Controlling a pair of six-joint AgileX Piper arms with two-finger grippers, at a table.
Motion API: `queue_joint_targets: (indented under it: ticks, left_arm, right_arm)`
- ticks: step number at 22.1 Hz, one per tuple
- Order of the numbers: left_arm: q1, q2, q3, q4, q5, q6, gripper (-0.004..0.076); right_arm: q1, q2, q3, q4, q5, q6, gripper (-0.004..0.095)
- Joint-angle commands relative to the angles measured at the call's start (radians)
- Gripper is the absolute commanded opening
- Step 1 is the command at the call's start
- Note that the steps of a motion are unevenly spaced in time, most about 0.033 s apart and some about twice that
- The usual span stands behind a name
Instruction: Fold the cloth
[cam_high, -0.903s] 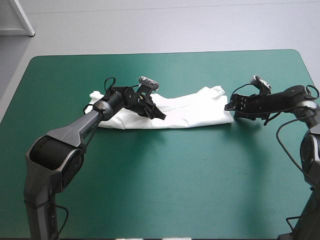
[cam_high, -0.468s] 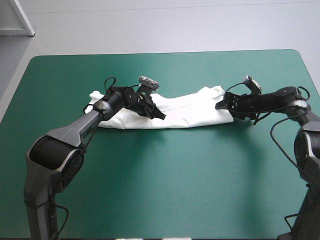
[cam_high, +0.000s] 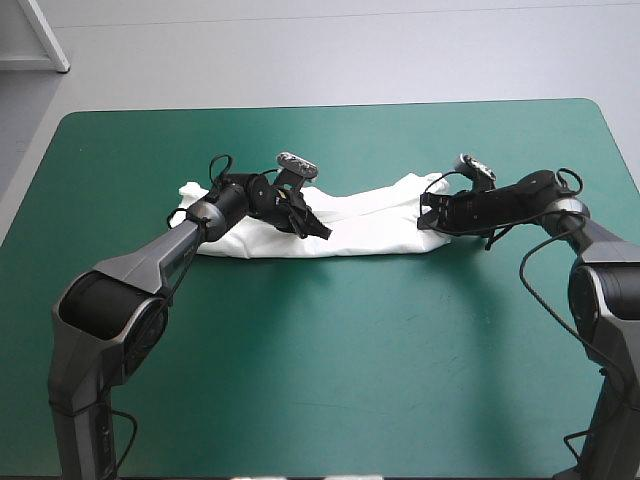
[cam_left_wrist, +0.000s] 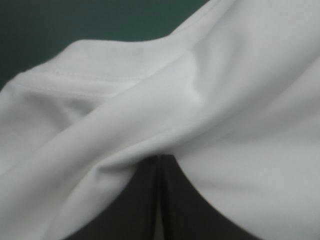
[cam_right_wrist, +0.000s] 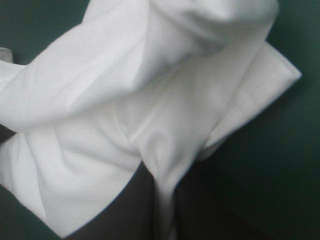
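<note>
Right claw (cam_high: 428, 215) has slid left since the earlier frame, from just off the right end of the T-shirt (cam_high: 370, 225) to on top of it. Left arm and the shirt's lie are unchanged.

Now, left to right:
- The T-shirt is a long folded band lying flat across the desk (cam_high: 330, 370), toward the far side. Its left end is bunched and free.
- Left claw (cam_high: 318, 230) sits on the band left of centre, tips down in the fabric. In the left wrist view its black fingers (cam_left_wrist: 140, 200) meet in a point with a fold of white cloth pinched at the tip, so it's clenched on the T-shirt.
- Then a bare stretch of band, slightly arched.
- At the right end, the right claw is low over the corner. In the right wrist view a pleat of cloth runs down between its fingers (cam_right_wrist: 125, 210), so it's grasping the T-shirt too. A hemmed edge sticks out beside it.
</note>
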Motion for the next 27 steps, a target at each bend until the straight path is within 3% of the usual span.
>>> queue_joint_targets:
  ticks: [1, 6, 13, 16, 20, 23, 27]
  left_arm:
    - [-0.004, -0.050, -0.027, -0.002, -0.037, -0.005, 0.0019]
    - [-0.004, -0.050, -0.027, -0.002, -0.031, -0.005, 0.0019]
    - [-0.004, -0.050, -0.027, -0.002, -0.019, -0.005, 0.0020]
    - [-0.004, -0.066, -0.027, -0.002, -0.012, -0.005, 0.0019]
    - [-0.001, -0.158, -0.027, 0.038, 0.000, -0.006, 0.0019]
    - [0.000, -0.225, -0.027, 0.110, 0.038, -0.035, 0.0019]
    - [0.006, -0.315, -0.027, 0.301, 0.162, -0.156, 0.0019]
  right_arm:
    - [0.010, -0.045, -0.054, -0.007, 0.032, -0.007, -0.0009]
    - [0.023, -0.123, -0.181, 0.012, 0.086, 0.060, -0.0009]
    - [0.187, -0.152, -0.456, -0.012, 0.125, 0.173, -0.0009]
    - [0.221, -0.152, -0.490, -0.102, 0.109, 0.239, -0.0009]
    - [0.221, -0.152, -0.493, -0.108, 0.126, 0.248, -0.0009]
    - [0.227, -0.152, -0.493, -0.108, 0.143, 0.248, -0.0009]
    - [0.263, -0.152, -0.499, -0.111, 0.132, 0.248, -0.0009]
